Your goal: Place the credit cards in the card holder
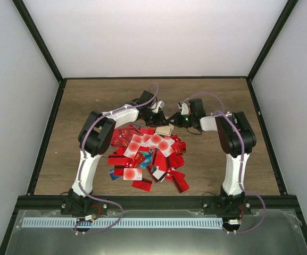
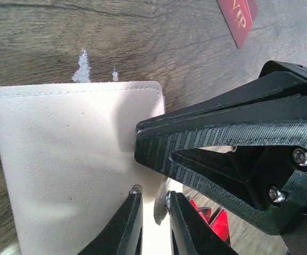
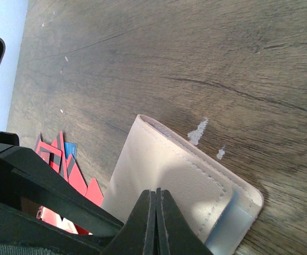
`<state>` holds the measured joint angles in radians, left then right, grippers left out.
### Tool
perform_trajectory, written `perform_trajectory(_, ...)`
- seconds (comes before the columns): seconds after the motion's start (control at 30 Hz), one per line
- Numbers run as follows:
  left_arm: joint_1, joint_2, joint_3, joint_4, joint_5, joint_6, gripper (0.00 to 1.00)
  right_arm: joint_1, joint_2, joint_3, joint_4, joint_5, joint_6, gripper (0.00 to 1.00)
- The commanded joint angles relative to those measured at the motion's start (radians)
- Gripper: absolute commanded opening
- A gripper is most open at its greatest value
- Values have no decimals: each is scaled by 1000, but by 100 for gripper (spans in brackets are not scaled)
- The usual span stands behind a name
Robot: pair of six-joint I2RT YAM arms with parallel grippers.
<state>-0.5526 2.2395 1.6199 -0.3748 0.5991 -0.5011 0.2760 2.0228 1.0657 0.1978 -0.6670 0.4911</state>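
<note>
So the flat beige stitched card holder [image 2: 73, 159] is lying on the brown wood-grain table [image 1: 89, 133], just past the far edge of the pile of thin plastic credit cards [image 1: 145, 156]. The pile is mostly red, with some white cards with a red blot and a couple of teal ones. Both arms are reaching in over the holder from either side.

The right gripper [image 3: 156, 195] has its jaws pressed fully together with nothing between them. Its tips are down on the holder's top face, near the end where the sleeve opens. From the left wrist camera you can see that same black finger sitting against the holder's right edge.

The left gripper [image 2: 152, 195] is right at the holder's edge too. Its jaws are only a sliver apart, with something thin and pale in the gap. Honestly I can't tell if it's actually pinching that or what it is. One loose red card [image 2: 239, 18] lies on the wood beyond the holder, well apart from it.
</note>
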Motion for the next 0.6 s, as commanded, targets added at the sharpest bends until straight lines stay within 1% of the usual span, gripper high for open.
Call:
perform_trajectory(0.0,-6,17,29,-1,10,7,17,-11,30,-3,-18,17,-4,1)
perform_trajectory(0.2,-7,26,36,4,26,3,12,-12,33,0,-23,15,-3,1)
perform_trajectory(0.4,-7,31,40,5,35,3,11,-13,40,4,-28,14,-2,1)
perform_trajectory(0.5,-7,31,42,0,34,3,11,-13,41,5,-29,14,-1,1)
perform_trajectory(0.57,-8,32,45,-6,30,4,15,-13,40,5,-29,12,-2,1)
